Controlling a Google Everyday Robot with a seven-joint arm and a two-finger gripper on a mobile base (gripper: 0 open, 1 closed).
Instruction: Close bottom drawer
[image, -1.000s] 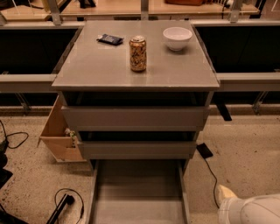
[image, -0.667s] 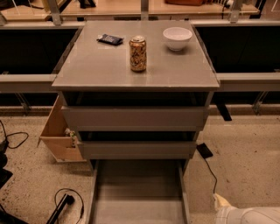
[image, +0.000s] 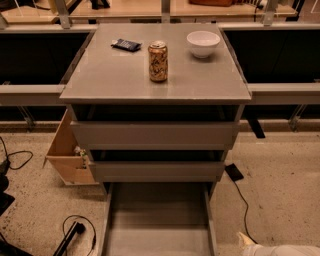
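The bottom drawer (image: 159, 220) of the grey cabinet stands pulled far out toward me. Its wide, shallow grey tray looks empty, and its front panel is cut off by the lower edge of the view. The two drawers above, the middle one (image: 156, 171) and the top one (image: 154, 135), are nearly shut. My gripper (image: 247, 241) shows only as a pale tip on the white arm (image: 282, 250) at the bottom right corner. It is low over the floor, to the right of the open drawer and apart from it.
On the cabinet top (image: 100, 80) stand a drink can (image: 158, 61), a white bowl (image: 203, 43) and a small dark packet (image: 126, 45). A light wooden box (image: 67, 152) leans at the cabinet's left. Black cables lie on the floor to the left (image: 75, 235) and right (image: 240, 192).
The white arm has sunk lower and slightly to the left, so less of it shows. The drawers have not moved.
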